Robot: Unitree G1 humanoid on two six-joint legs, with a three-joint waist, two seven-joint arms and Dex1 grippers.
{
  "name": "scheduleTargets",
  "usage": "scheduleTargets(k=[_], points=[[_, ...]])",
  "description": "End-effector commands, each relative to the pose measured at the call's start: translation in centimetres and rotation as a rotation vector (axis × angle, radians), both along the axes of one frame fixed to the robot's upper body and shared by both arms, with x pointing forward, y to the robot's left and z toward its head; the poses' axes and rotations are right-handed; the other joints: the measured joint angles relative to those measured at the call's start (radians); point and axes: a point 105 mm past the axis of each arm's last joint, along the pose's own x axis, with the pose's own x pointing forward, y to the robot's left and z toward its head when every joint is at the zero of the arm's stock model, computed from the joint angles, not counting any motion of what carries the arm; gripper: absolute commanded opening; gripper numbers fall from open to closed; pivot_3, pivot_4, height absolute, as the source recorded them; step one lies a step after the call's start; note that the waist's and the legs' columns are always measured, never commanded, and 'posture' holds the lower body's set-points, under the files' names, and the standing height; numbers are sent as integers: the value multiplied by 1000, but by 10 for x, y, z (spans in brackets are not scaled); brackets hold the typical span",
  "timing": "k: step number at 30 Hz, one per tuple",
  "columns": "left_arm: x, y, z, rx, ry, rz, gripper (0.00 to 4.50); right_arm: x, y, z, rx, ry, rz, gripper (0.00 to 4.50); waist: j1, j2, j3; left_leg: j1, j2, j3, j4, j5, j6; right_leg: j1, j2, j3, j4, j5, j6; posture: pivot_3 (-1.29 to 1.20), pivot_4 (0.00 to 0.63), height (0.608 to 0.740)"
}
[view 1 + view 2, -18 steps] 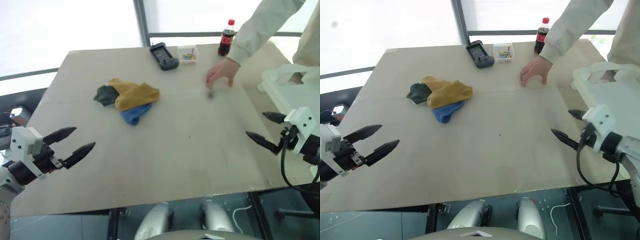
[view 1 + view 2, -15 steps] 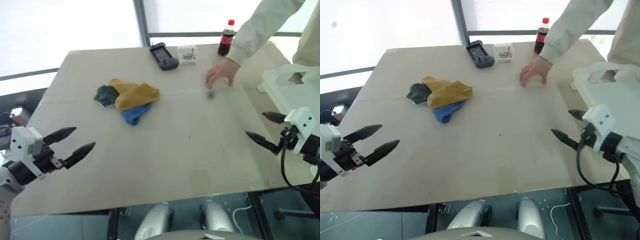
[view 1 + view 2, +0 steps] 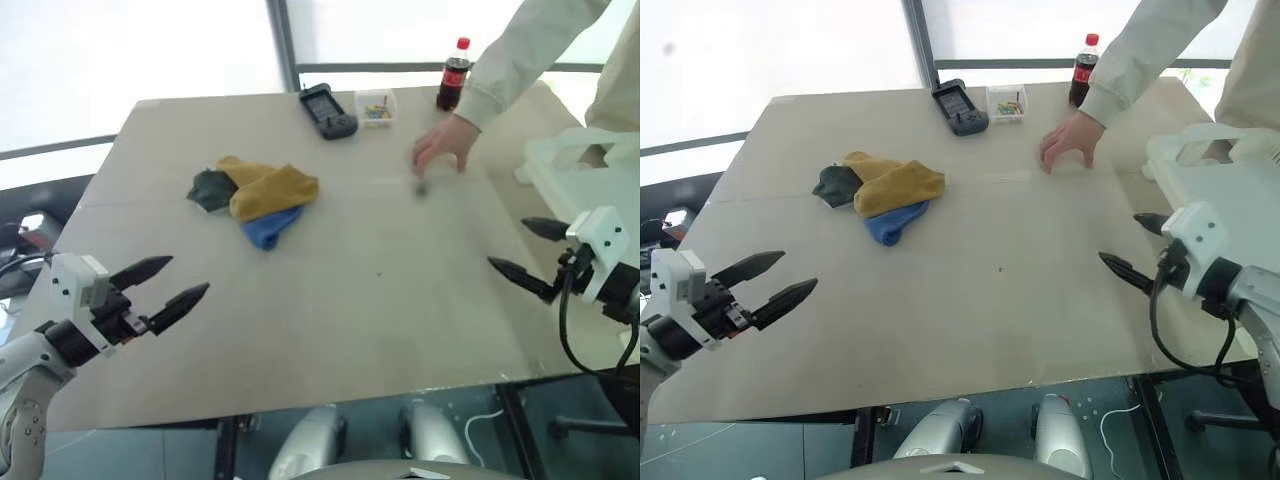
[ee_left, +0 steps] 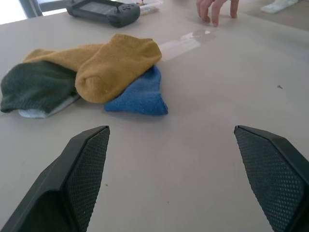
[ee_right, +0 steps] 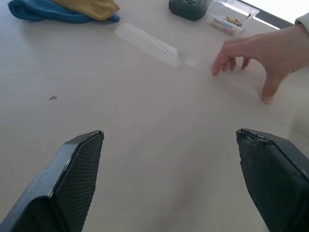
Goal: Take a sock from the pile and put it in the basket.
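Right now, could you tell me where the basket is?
In the head views the basket sits at the table's right edge, just beyond the right gripper and right of the person's hand.

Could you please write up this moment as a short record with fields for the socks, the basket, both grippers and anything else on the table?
pile: mustard, blue and dark green socks heaped on the table, untouched
basket: whitish bin off the table's right edge
left gripper: open, empty, near the front left corner
right gripper: open, empty, near the right edge
person's hand: fingertips on the table
far edge: handheld device, small clear box, cola bottle
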Motion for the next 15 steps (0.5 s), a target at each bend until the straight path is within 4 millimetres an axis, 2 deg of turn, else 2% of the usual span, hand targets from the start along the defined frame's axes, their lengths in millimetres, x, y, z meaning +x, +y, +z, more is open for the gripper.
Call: scheduleTargets(k=[1, 6, 11, 15], points=[[1, -4, 9, -14, -44, 4, 4396, 0, 10, 11, 5, -53, 34, 4500, -1, 0, 0, 0, 0, 0, 0, 0, 0, 0, 0, 0, 0, 0, 0, 0, 150, 740], [8, -8, 7, -16, -39, 31, 4396, 2, 19, 13, 28, -59, 61, 4500, 0, 1, 1, 0, 0, 0, 0, 0, 0, 0, 0, 0, 0, 0, 0, 0, 150, 740], [24, -1, 8, -16, -57, 179, 4396, 4, 27, 13, 53, -62, 83, 4500, 1, 0, 1, 0, 0, 0, 0, 1, -2, 0, 0, 0, 0, 0, 0, 0, 150, 740], [39, 5, -1, -33, 74, 316, 4396, 5, 43, 15, 68, -79, 143, 4500, 0, 0, 2, 0, 0, 0, 0, 2, -4, 0, 0, 0, 0, 0, 0, 0, 150, 740]])
